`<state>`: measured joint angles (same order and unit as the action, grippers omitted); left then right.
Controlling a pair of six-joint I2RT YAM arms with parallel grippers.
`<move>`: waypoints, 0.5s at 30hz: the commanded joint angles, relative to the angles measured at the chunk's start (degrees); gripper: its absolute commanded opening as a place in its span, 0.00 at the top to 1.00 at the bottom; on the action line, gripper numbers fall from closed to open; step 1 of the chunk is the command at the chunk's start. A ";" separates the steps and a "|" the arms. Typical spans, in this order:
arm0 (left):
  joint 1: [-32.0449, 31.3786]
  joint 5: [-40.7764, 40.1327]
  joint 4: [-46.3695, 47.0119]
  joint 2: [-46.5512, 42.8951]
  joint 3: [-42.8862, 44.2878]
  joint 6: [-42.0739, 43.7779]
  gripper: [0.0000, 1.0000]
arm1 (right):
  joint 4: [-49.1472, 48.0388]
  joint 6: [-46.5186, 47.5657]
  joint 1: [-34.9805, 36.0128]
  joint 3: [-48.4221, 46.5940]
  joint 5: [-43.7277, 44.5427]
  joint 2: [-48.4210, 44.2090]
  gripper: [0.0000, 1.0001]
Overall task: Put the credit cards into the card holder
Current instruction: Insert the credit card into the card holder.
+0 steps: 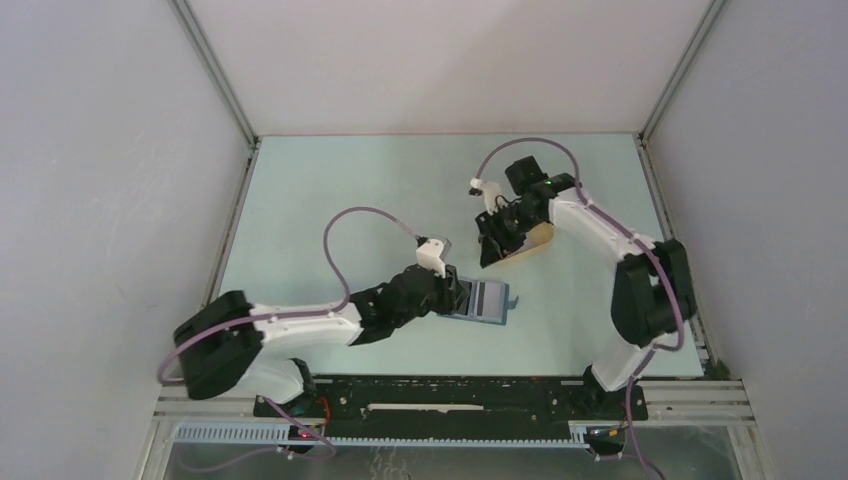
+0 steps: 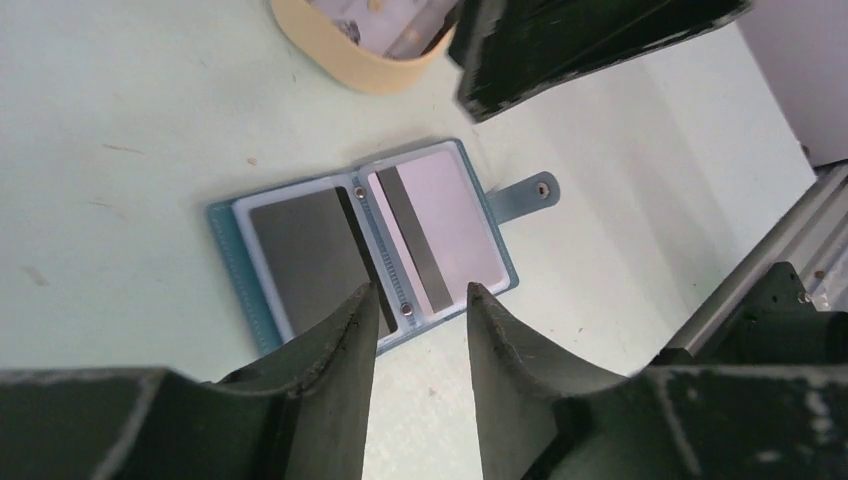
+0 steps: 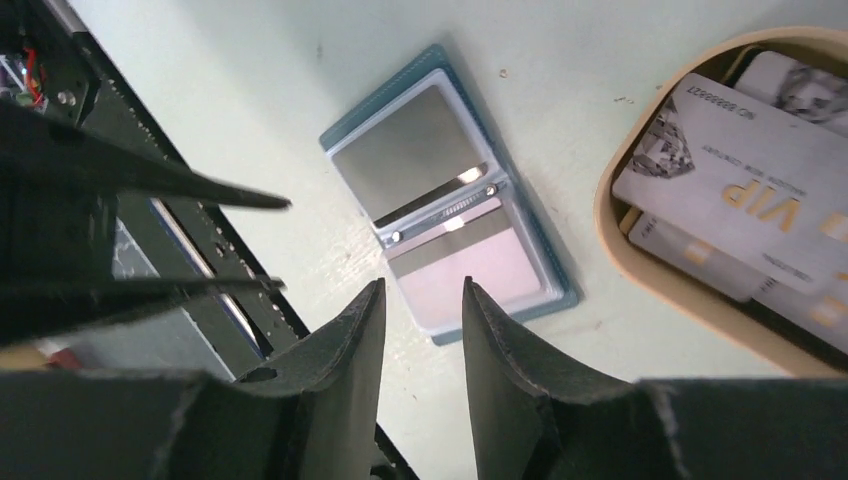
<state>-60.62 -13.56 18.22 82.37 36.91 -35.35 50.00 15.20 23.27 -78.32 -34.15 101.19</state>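
The teal-blue card holder [image 1: 490,303] lies open and flat on the table, its snap tab [image 2: 531,194] sticking out to one side. Its two pockets each show a card: a plain grey one [image 2: 300,250] and a pale one with a dark stripe [image 2: 445,225]. More credit cards [image 3: 720,170], whitish with print, lie stacked in the beige tray [image 3: 640,272]. My left gripper [image 2: 420,290] hovers open over the holder's left part, nothing between its fingers. My right gripper [image 3: 420,285] hangs open and empty above the table between holder and tray.
The beige oval tray [image 1: 537,238] sits behind and to the right of the holder, under the right arm. The right gripper's dark fingers [image 2: 560,50] hang just beyond the holder in the left wrist view. The metal rail [image 1: 450,392] runs along the table's near edge.
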 commanded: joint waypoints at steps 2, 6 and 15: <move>0.15 -5.26 -4.66 -15.65 -4.91 9.27 0.51 | -0.72 7.28 -1.13 2.28 0.65 -16.27 0.58; 0.23 -9.30 -10.72 -25.36 -5.97 13.54 0.32 | -4.07 10.83 -3.71 6.69 -2.90 -29.05 0.58; 5.56 2.00 -9.88 -31.22 -11.20 5.15 0.00 | 1.52 37.04 -7.46 23.28 -28.68 -36.12 0.36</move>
<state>-57.74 -17.74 8.84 50.41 28.73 -25.67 42.92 32.62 13.54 -58.76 -49.80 59.42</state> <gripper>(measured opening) 0.996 0.625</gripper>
